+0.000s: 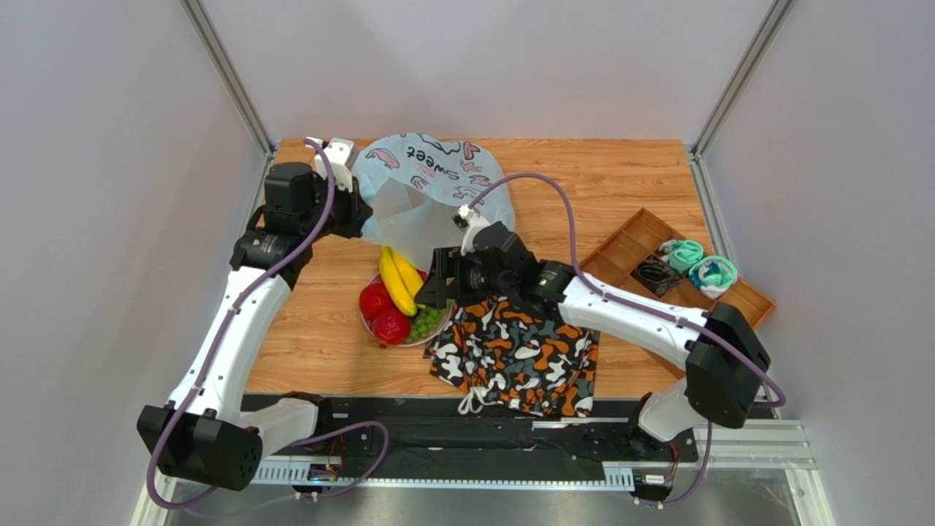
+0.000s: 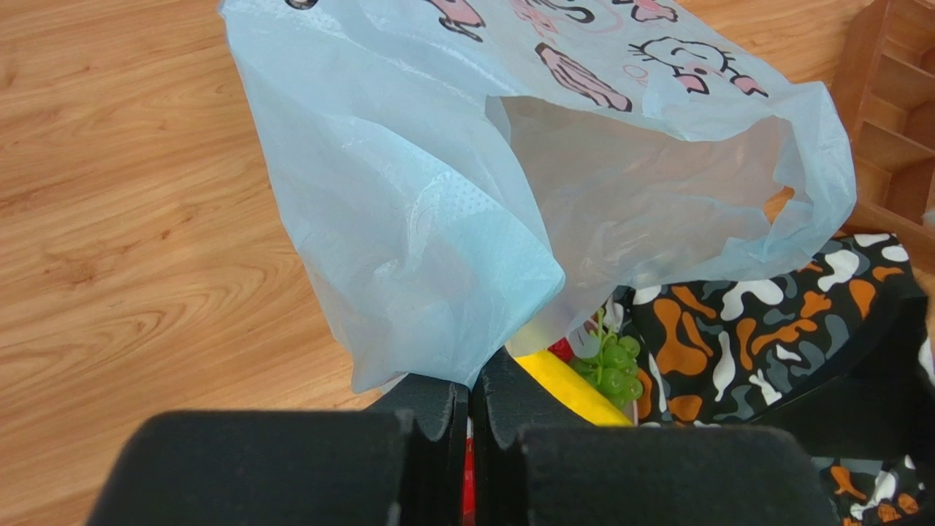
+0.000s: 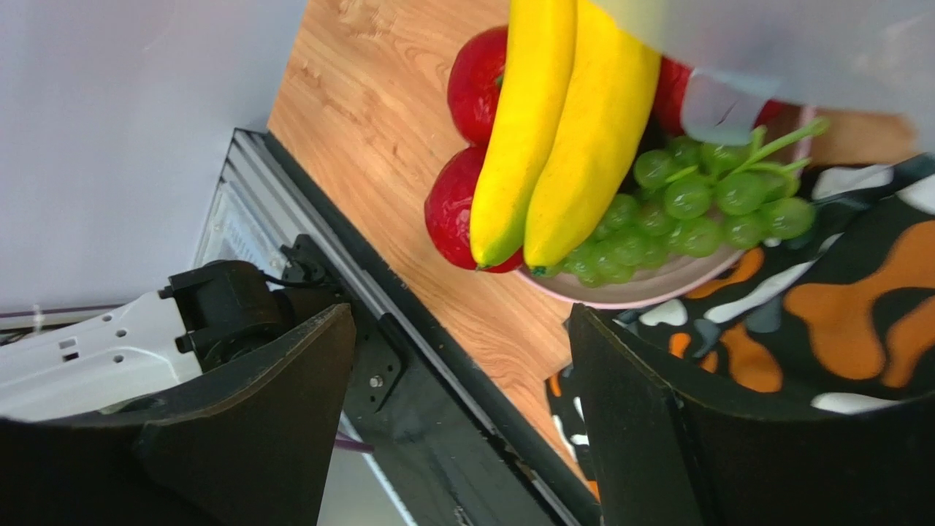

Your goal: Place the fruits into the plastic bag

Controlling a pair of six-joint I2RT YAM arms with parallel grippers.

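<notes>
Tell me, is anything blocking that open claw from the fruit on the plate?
Nothing visible does. The open right gripper faces the bananas and grapes on the pink plate directly. The plastic bag, pinched by the left gripper, only overhangs the plate's far edge.

The fruits (image 1: 393, 298) are heaped on the plate (image 1: 430, 335) at centre, the bag (image 1: 434, 186) set above, the cloth (image 1: 516, 351) lower right.

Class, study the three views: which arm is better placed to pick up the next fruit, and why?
Right: the right tool stands open and empty, facing the bananas on the plate. The left tool is shut on the bag, lifting its edge, so it should probably stay.
</notes>
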